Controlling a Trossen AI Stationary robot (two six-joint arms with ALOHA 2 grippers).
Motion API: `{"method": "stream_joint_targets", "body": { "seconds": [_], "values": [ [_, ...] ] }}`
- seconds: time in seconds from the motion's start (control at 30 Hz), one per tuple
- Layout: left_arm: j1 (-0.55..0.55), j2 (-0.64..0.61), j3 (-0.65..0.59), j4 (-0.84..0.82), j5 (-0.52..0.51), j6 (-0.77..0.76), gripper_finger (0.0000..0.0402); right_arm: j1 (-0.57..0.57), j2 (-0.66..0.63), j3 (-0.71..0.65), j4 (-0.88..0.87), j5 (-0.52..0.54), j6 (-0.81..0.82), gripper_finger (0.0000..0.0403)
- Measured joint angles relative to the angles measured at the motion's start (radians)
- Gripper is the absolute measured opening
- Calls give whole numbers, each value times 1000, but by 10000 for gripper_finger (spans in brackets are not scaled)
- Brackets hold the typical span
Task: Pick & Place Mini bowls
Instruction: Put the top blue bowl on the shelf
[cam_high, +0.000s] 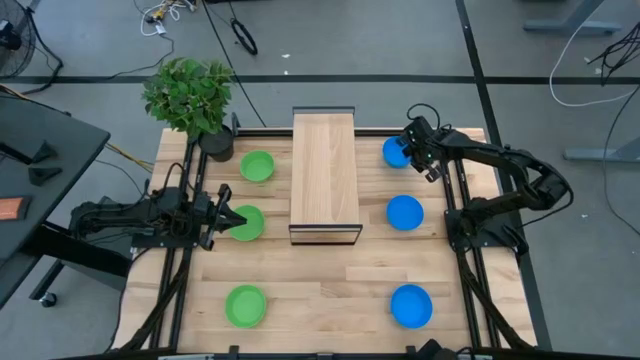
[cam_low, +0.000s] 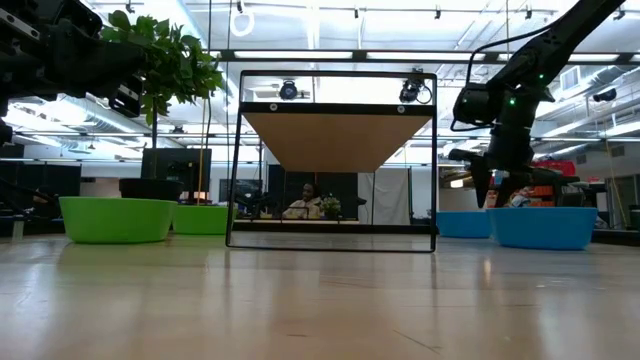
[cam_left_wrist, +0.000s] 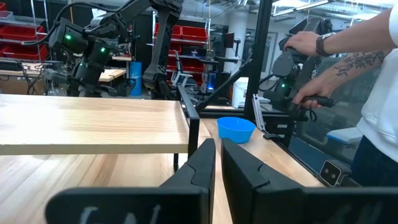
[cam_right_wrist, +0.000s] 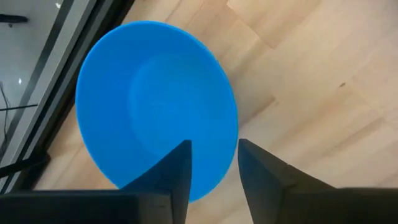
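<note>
At the far right of the counter (cam_high: 320, 285), right pincer (cam_right_wrist: 213, 163) parted over a blue mini bowl (cam_right_wrist: 155, 106), gripping nothing. Light, stiff, slick plastic by the look; best pinched across the thin rim. Left pincer (cam_high: 228, 218) nearly closed beside a green mini bowl (cam_high: 248, 224), hold not discernible. Smooth pale wood planks underfoot, wooden shelf (cam_high: 324, 170) mid-counter, potted plant (cam_high: 190, 92) at a corner, cluttered lab beyond.
</note>
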Motion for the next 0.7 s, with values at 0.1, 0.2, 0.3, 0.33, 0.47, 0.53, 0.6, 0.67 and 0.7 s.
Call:
{"method": "stream_joint_targets", "body": {
  "seconds": [0.1, 0.2, 0.3, 0.33, 0.47, 0.53, 0.6, 0.67, 0.7],
  "values": [
    [0, 0, 0, 0, 0, 0, 30, 0, 17, 0, 3, -5, -1, 134],
    [0, 0, 0, 0, 0, 0, 30, 0, 28, 0, 3, -7, -15, 134],
    [0, 0, 0, 0, 0, 0, 30, 0, 38, 0, 3, -7, -27, 134],
    [0, 0, 0, 0, 0, 0, 30, 0, 40, 0, 3, -7, -27, 134],
    [0, 0, 0, 0, 0, 0, 30, 0, 41, 0, 2, -15, -27, 125],
    [0, 0, 0, 0, 0, 0, 30, 0, 41, 0, 2, -22, -27, 116],
    [0, 0, 0, 0, 0, 0, 30, 0, 41, 0, 2, -27, -27, 105],
    [0, 0, 0, 0, 0, 0, 30, 0, 41, 0, 1, -33, -27, 93],
    [0, 0, 0, 0, 0, 0, 30, 0, 41, 0, 1, -33, -27, 88]
  ]
}}
